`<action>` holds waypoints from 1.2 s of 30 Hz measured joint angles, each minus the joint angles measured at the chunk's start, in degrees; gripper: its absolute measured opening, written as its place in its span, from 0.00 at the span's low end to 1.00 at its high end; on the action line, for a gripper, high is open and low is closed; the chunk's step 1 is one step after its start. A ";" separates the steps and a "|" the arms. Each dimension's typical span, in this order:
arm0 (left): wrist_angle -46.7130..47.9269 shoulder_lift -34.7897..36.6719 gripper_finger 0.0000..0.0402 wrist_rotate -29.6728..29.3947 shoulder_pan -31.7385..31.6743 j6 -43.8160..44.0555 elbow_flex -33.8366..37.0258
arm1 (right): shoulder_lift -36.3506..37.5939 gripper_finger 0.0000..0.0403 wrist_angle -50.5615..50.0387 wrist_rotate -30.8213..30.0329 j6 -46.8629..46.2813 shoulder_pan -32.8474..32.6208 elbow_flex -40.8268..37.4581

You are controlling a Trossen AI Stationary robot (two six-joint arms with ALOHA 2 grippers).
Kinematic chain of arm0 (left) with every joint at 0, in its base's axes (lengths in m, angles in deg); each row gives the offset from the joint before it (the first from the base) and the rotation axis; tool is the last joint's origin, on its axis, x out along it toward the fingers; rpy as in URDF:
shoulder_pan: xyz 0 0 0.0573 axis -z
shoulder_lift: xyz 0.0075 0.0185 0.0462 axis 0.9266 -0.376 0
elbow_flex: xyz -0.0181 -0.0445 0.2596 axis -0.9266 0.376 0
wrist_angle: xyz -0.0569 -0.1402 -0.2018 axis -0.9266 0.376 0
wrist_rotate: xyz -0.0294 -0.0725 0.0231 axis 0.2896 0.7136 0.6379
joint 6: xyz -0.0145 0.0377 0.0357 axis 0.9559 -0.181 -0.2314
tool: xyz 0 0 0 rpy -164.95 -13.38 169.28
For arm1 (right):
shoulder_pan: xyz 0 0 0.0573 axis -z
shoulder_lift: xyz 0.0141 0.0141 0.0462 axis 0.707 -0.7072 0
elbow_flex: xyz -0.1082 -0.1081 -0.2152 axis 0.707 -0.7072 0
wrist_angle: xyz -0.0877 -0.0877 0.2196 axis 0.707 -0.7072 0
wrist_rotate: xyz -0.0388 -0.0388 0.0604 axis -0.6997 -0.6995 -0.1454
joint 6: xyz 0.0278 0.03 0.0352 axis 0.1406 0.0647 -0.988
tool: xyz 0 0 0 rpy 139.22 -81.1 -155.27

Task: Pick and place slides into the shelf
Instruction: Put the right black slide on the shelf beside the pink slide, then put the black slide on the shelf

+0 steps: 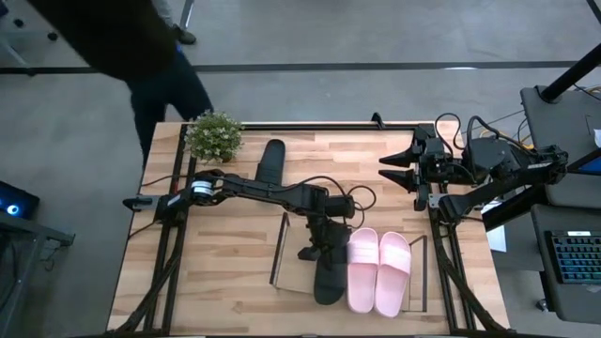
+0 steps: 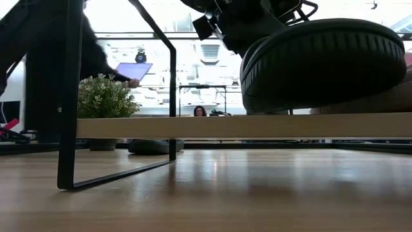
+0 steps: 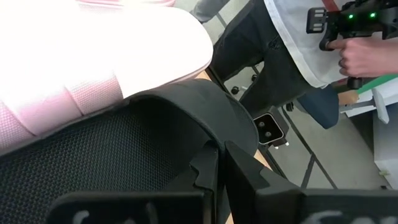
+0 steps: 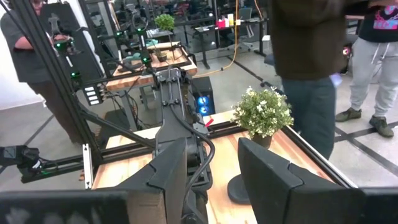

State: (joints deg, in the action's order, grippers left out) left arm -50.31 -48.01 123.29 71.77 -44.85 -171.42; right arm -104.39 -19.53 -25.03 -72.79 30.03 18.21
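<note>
High view: left gripper (image 1: 320, 246) clamped on black slide (image 1: 328, 278), setting it onto shelf (image 1: 293, 272) just beside pink pair (image 1: 378, 270); right gripper (image 1: 406, 168) parked, fingers apart. Next: seat flat, release, fetch second black slide (image 1: 270, 161) near plant (image 1: 214, 134).

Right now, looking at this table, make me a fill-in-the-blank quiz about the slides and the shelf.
1. The left gripper holds a matte ____ slide sandal over the low light-wood shelf.
2. ____ pale pink slide sandals already lie on the shelf.
3. The other matte black slide lies on the tabletop beside the small potted ____.
4. The right gripper waits with jaws ____.

Missing words: black; Two; plant; open
</note>
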 joint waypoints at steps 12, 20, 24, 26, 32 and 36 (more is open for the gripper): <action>0.02 0.00 0.13 -0.63 -0.11 2.04 0.00 | 0.00 0.34 0.00 -0.01 0.00 0.00 0.00; 0.38 0.00 0.36 -5.40 -0.11 4.46 -0.32 | 0.00 0.34 0.01 -0.02 0.01 0.00 0.00; 0.48 0.02 0.41 -6.36 -0.15 4.46 -0.56 | 0.00 0.34 0.02 -0.02 0.00 -0.02 0.00; 0.43 0.02 0.42 -6.53 -0.15 4.47 -0.66 | 0.00 0.34 0.02 -0.02 0.00 -0.02 0.00; 0.55 0.82 0.42 -10.10 -0.43 4.47 -0.70 | 0.00 0.34 0.04 -0.02 0.00 0.00 0.00; 0.34 3.34 0.42 -16.01 -0.88 4.46 -0.70 | 0.00 0.34 0.07 -0.02 0.00 0.00 0.00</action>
State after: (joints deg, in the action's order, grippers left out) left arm -49.97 -44.67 107.29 70.89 -40.39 -172.12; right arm -104.39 -19.46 -25.05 -72.79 30.03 18.21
